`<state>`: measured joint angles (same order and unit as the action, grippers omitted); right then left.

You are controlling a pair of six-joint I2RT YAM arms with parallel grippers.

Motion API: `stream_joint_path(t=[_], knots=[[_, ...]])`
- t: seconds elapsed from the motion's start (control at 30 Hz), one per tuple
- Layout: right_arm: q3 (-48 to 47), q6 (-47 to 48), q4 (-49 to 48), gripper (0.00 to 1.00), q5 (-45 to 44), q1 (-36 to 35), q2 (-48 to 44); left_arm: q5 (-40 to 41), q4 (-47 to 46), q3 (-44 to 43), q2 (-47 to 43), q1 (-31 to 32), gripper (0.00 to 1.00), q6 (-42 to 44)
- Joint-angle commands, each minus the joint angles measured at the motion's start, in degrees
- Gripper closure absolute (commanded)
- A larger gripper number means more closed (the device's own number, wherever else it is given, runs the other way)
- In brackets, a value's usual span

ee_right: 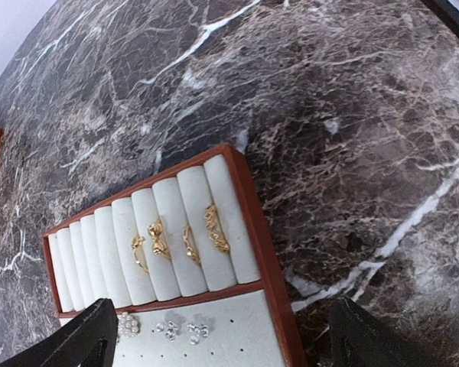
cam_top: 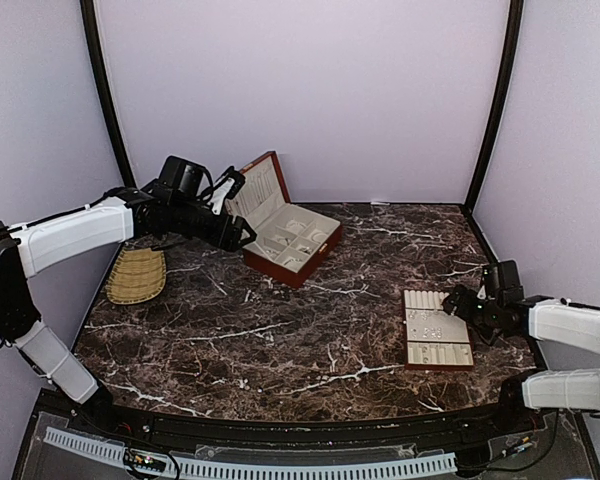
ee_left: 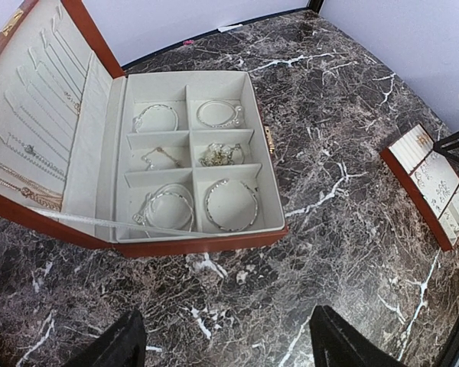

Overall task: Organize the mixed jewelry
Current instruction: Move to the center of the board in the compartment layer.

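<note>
Top external view puts the wooden box [cam_top: 298, 272] far back on the marble tabletop [cam_top: 280, 340], lid open. The left end effector [cam_top: 242, 233] hangs just left of it, fingers spread and holding nothing. From the left wrist, bracelets [ee_left: 231, 205] and a small tangle [ee_left: 218, 155] lie in the box's cream compartments. Well to the right of the box and nearer the arm bases sits the slotted tray [cam_top: 450, 352]. The right end effector [cam_top: 460, 303] hovers at the tray's side away from the box, fingers likewise apart and empty. The mixed jewelry [ee_right: 182, 330] lies on that tray: tiny silvery studs on the perforated panel and gold-toned rings [ee_right: 157, 243] tucked between the rolls. No piece is gripped, so this reads as lining up a pick of the tray itself. The next move likely calls for closing the right fingers on the tray's edge. The studs crowd together and the tray's raised rim stands close. A woven dish [cam_top: 137, 275] lies left of the box, out of the way.
</note>
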<state>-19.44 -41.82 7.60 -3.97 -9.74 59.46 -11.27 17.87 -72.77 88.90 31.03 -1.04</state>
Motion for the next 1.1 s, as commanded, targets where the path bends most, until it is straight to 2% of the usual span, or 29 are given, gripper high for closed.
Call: stream_joint_path(t=[0.0,0.2,0.37,0.53,0.83,0.97,1.07], knots=[[0.22,3.59,-7.01,0.08,7.11,-0.05,3.54,0.3,0.33,0.52,-1.07,0.08,0.24,0.69],[-2.06,4.79,-9.96,0.1,11.25,-3.45,8.8,0.34,0.41,0.44,-0.31,0.09,0.24,0.69],[-4.03,3.87,-14.26,0.1,11.03,-11.41,11.99,0.53,0.37,0.53,0.19,0.08,0.24,2.35],[-7.76,1.77,-18.93,0.1,11.67,-18.32,18.94,0.27,0.5,0.53,0.69,0.06,0.24,2.38],[-20.25,0.66,-24.78,0.11,13.61,-31.75,34.18,0.65,0.59,0.77,0.68,0.09,0.24,2.62],[-24.91,1.33,-24.03,0.11,12.16,-34.2,35.13,0.76,0.59,0.87,0.56,0.09,0.24,2.62],[-25.46,1.61,-21.29,0.1,8.74,-34.47,32.54,0.84,0.19,1.2,0.11,0.09,0.24,2.42]])
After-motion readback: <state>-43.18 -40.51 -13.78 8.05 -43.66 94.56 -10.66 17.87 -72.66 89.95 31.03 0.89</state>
